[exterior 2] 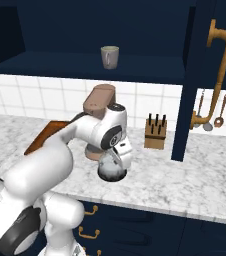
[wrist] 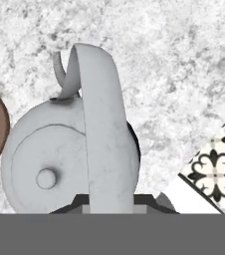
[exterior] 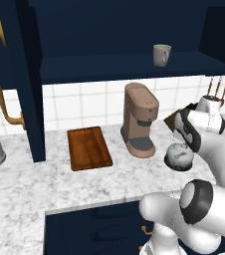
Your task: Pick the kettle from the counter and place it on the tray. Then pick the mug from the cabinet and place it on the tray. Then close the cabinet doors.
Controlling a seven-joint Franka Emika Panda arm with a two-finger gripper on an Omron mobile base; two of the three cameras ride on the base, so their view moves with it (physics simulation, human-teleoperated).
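Claw (exterior 2: 116, 161) pinching arched handle of squat silvery-grey metal kettle (wrist: 69, 154), upright on white-grey marbled counter (exterior: 30, 184). Hand view: handle's long axis runs 12 to 6 o'clock, spout toward 12. Left base view: kettle at 4 o'clock from brown coffee machine (exterior: 140, 119).

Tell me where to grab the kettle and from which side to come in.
Grip the kettle by the broad handle that arches over its lid, coming straight down from above. The kettle sits upright on the counter, its body round and squat, so the flat-sided handle is the narrow part that fits between the jaws. The gripper is already shut on it there.
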